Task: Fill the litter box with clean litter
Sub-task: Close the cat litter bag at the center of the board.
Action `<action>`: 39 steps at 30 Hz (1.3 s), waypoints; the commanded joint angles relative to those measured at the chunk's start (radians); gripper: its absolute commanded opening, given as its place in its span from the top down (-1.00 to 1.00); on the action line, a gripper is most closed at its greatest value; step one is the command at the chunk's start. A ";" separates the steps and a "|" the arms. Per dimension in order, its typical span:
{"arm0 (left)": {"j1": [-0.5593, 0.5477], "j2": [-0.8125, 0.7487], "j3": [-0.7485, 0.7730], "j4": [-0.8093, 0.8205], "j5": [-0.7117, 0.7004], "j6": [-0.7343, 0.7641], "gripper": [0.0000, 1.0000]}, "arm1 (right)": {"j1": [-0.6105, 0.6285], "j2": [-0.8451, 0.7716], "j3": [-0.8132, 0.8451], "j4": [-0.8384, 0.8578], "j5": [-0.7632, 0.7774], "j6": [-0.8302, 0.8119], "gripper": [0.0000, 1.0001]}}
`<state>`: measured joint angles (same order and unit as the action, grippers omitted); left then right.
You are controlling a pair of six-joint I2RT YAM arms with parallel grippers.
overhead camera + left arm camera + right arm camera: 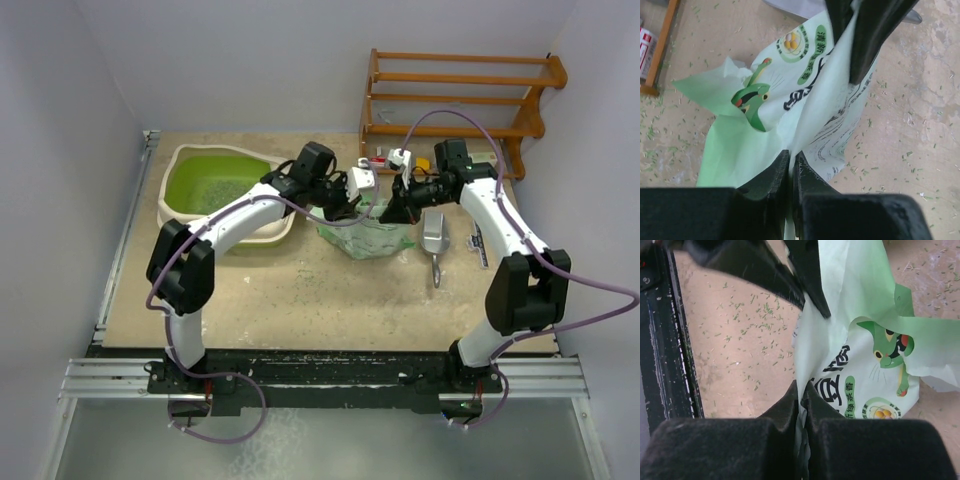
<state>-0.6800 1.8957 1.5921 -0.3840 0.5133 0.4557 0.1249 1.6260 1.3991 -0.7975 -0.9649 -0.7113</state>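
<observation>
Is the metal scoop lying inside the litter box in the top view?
No, the metal scoop lies on the table, right of the bag, apart from the litter box.

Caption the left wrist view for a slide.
Left fingers pinch the pale green bag, right fingers grip its far side; litter strewn on the table.

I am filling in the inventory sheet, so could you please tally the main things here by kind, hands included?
litter box: 1
litter bag: 1
metal scoop: 1
wooden rack: 1
hands: 2, the left hand and the right hand, both shut on the litter bag
Total: 6
</observation>
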 commanded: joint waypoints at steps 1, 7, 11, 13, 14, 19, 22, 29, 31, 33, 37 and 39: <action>0.088 -0.023 0.054 -0.049 0.016 -0.048 0.94 | -0.020 -0.093 -0.024 -0.034 -0.012 0.048 0.84; 0.088 -0.049 0.049 -0.044 -0.012 -0.080 0.94 | -0.025 -0.127 -0.024 0.028 0.014 0.138 0.13; 0.087 -0.051 0.051 -0.038 0.012 -0.100 0.94 | -0.039 -0.147 0.004 0.024 0.036 0.164 0.04; 0.085 -0.052 0.056 -0.037 0.018 -0.111 0.94 | -0.053 -0.166 0.011 0.032 0.065 0.181 0.03; 0.086 -0.053 0.057 -0.037 0.024 -0.117 0.94 | -0.066 -0.180 0.015 0.035 0.080 0.193 0.02; 0.083 -0.073 0.052 -0.026 0.025 -0.152 0.42 | -0.206 -0.267 -0.033 0.172 0.103 0.353 0.03; 0.083 -0.094 0.043 -0.002 0.022 -0.172 0.31 | -0.247 -0.316 -0.067 0.232 0.189 0.408 0.04; 0.083 -0.132 0.040 0.072 0.035 -0.247 -0.07 | -0.256 -0.308 -0.050 0.158 0.369 0.480 0.08; 0.084 -0.146 0.038 0.095 0.025 -0.269 -0.13 | -0.264 -0.299 -0.053 0.149 0.412 0.506 0.09; 0.083 -0.161 0.036 0.116 0.022 -0.284 -0.19 | -0.275 -0.294 -0.058 0.151 0.438 0.529 0.10; 0.084 -0.212 0.019 0.159 -0.014 -0.318 -0.24 | -0.318 -0.292 -0.061 0.173 0.457 0.585 0.13; 0.084 -0.242 0.004 0.192 -0.034 -0.334 -0.25 | -0.340 -0.281 -0.051 0.173 0.482 0.598 0.14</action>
<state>-0.6022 1.7561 1.6062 -0.3069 0.5140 0.1795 -0.1749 1.3495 1.3334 -0.6445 -0.5419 -0.1860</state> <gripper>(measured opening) 0.619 0.437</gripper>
